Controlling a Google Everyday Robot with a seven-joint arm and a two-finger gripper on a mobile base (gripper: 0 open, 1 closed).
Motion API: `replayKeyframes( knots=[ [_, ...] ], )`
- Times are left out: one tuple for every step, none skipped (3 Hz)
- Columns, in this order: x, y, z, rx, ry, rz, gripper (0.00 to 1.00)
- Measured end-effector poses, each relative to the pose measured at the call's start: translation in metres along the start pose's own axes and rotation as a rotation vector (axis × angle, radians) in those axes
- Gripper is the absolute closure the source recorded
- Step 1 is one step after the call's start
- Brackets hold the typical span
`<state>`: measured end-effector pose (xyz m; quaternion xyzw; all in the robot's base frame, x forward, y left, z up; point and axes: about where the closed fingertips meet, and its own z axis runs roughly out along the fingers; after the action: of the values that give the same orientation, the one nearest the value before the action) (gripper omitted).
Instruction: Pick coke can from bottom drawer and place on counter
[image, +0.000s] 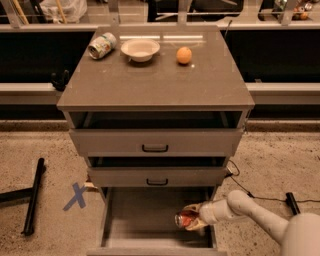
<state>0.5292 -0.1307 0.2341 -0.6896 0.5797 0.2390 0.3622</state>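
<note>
- The white arm (260, 215) reaches in from the lower right corner, over the right wall of the open bottom drawer (140, 212).
- The gripper (190, 220) is inside that drawer, near its front right corner, pointing left.
- Its tan fingers (195, 207) are pinched on the coke can (184, 218), one above and one below it as seen here.
- The can lies on its side with its silver end to the left; I cannot tell whether it touches the drawer floor.
- On the speckled floor left of the cabinet are a blue tape cross (76, 196) and a black bar (32, 197). A thin black cable (245, 187) runs on the right.
- Above the bottom drawer, the middle drawer (157, 176) and the top drawer (155, 142) each show a black handle, and both stand slightly pulled out.
- The grey-brown tabletop (155, 82) carries three things along its far edge.
- A green-and-white can (102, 45) lies on its side near the far left corner.
- A white bowl (140, 49) sits just right of it.
- An orange (184, 55) is further right, apart from the bowl.
</note>
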Motion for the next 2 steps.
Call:
replayKeyframes(
  knots=[
    [-0.0386, -0.0113, -0.0791, 0.087, 0.055, -0.107, 1.0],
    [-0.0382, -0.0107, -0.0772, 0.085, 0.053, -0.106, 1.0]
  ],
)
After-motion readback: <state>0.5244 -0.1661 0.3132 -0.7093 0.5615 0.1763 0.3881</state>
